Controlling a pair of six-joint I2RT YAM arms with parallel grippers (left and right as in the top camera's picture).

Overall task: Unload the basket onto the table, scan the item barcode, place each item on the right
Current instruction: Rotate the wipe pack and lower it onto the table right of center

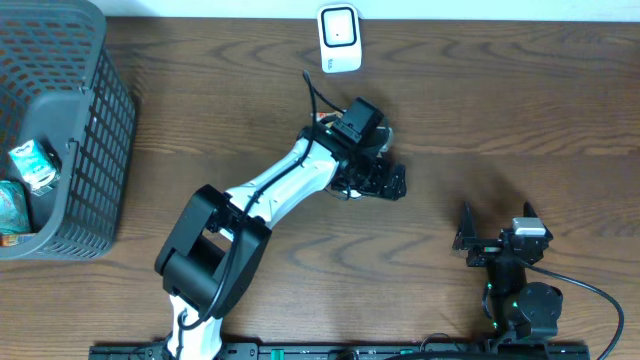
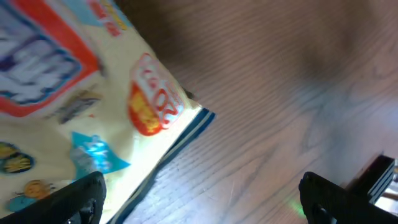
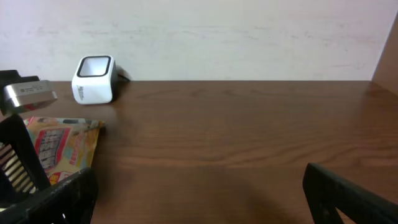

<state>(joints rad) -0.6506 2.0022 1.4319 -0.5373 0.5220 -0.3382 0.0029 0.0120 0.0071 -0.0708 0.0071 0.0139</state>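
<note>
Packet [image 2: 62, 93]: flat printed pouch, yellow with orange and blue panels, lying face-up on the table [image 1: 520, 110]; fills the upper left of the left wrist frame; 1 corner points toward frame centre; a dark striped edge runs down from it to the lower left.

From overhead it is almost wholly hidden under the left wrist, just above frame centre; in the right wrist view it shows at left, below the scanner [image 1: 339, 38], apart from it.

Left gripper [image 2: 205, 208]: fingers spread wide, holding nothing; 1 finger at lower left over the packet's edge, the other at lower right over bare wood; contact with the film cannot be told.

Right gripper [image 3: 199, 199]: also spread wide and empty, at lower right of the overhead frame, well apart from the packet.

Handling, judged: light, thin, floppy film; likely slick; will sag or fold if pinched far from its middle; contents unknown, so squeeze gently. Lying flat, it offers no side to grasp; best hold looks like the free corner or striped edge, 1 finger slid under, pinched across the seam where the film is stiffest.

No barcode visible on the upper face; may be underneath; cannot tell.

Basket [image 1: 100, 120] at far left holds other packs.
</note>
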